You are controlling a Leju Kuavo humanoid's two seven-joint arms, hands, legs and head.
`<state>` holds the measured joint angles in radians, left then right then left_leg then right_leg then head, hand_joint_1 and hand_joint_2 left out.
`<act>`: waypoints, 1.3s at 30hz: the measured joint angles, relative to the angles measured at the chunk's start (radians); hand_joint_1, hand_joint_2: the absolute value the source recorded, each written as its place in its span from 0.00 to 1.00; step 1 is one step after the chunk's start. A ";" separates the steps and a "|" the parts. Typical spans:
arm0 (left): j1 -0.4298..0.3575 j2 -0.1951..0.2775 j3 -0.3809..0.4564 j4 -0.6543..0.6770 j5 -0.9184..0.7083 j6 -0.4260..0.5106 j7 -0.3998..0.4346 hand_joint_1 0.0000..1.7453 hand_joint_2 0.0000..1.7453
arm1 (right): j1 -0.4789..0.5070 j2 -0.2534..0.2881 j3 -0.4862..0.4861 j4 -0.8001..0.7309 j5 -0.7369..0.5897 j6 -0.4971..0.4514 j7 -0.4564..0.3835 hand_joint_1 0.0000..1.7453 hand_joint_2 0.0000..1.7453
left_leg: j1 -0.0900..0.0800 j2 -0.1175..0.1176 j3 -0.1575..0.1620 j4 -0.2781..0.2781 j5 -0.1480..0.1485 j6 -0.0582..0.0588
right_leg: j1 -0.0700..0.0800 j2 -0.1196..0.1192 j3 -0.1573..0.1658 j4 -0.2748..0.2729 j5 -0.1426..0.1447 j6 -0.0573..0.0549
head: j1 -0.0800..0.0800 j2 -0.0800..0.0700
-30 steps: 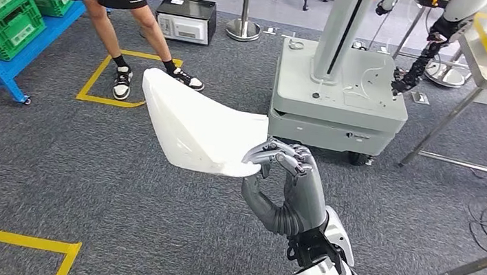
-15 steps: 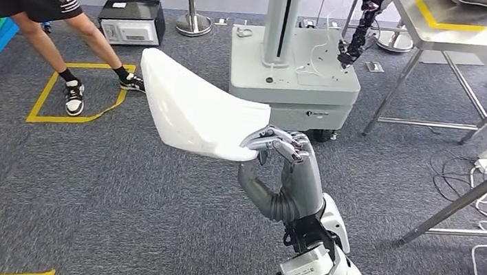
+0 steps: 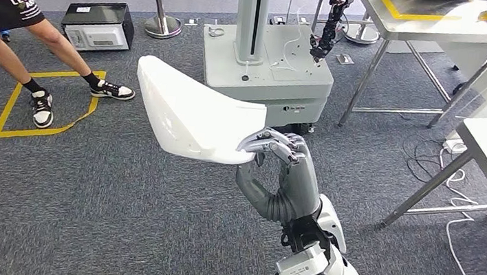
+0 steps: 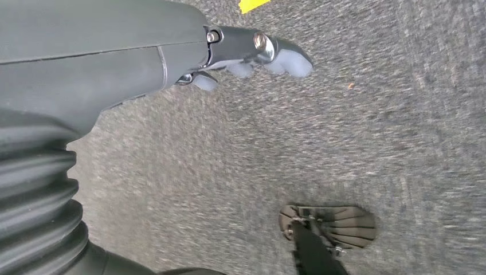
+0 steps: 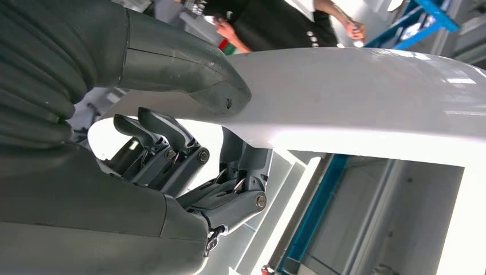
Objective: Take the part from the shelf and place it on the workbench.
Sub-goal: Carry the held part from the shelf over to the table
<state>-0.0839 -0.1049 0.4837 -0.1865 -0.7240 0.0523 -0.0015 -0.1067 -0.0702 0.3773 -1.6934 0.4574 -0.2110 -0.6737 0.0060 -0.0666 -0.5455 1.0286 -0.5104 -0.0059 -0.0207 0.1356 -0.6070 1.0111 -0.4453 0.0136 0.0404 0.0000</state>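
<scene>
Smooth white curved part (image 3: pixel 191 118) is pinched by right hand (image 3: pixel 278 176); thumb on top seen at wrist cam. Left hand (image 4: pixel 114 63) hangs over grey carpet (image 4: pixel 344 132), open and empty.

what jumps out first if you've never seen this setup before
A big white curved part held up in mid-frame, gripped at its near edge by the right robot hand. Behind it, a grey wheeled machine base stands on the carpet, and a person's legs stride at far left.
</scene>
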 joint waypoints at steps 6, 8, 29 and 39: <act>0.000 0.000 0.001 0.000 -0.001 0.001 -0.001 0.00 1.00 | 0.002 -0.001 -0.006 0.001 -0.002 0.000 -0.002 1.00 1.00 | 0.005 0.046 0.006 -0.017 0.009 0.024 | 0.008 -0.074 -0.048 0.090 -0.048 0.010 | 0.004 0.000; 0.001 0.003 0.001 0.000 -0.002 0.001 0.000 0.00 1.00 | 0.000 -0.003 -0.010 0.004 -0.005 0.001 -0.001 1.00 1.00 | 0.001 0.090 0.005 -0.016 0.006 0.032 | 0.008 -0.125 -0.107 0.210 -0.093 0.014 | 0.007 0.000; 0.011 -0.003 0.013 0.003 0.009 0.023 0.010 0.00 1.00 | 0.007 -0.003 -0.011 -0.030 0.010 0.013 0.035 1.00 1.00 | 0.001 0.029 -0.003 -0.011 0.014 0.024 | 0.008 -0.029 -0.036 0.040 -0.010 0.008 | 0.007 0.000; 0.013 -0.004 0.014 0.003 0.008 0.023 0.014 0.00 1.00 | -0.011 -0.002 -0.011 -0.032 0.006 0.024 0.048 1.00 1.00 | -0.008 0.161 -0.001 -0.001 0.000 0.018 | 0.009 -0.191 -0.004 0.035 -0.014 0.017 | 0.011 0.000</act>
<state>-0.0712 -0.1086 0.4975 -0.1832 -0.7160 0.0753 0.0120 -0.1173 -0.0727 0.3668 -1.7251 0.4631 -0.1870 -0.6257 -0.0017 0.0942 -0.5466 1.0272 -0.5103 0.0125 -0.0117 -0.0551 -0.6115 1.0464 -0.4597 0.0310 0.0515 0.0000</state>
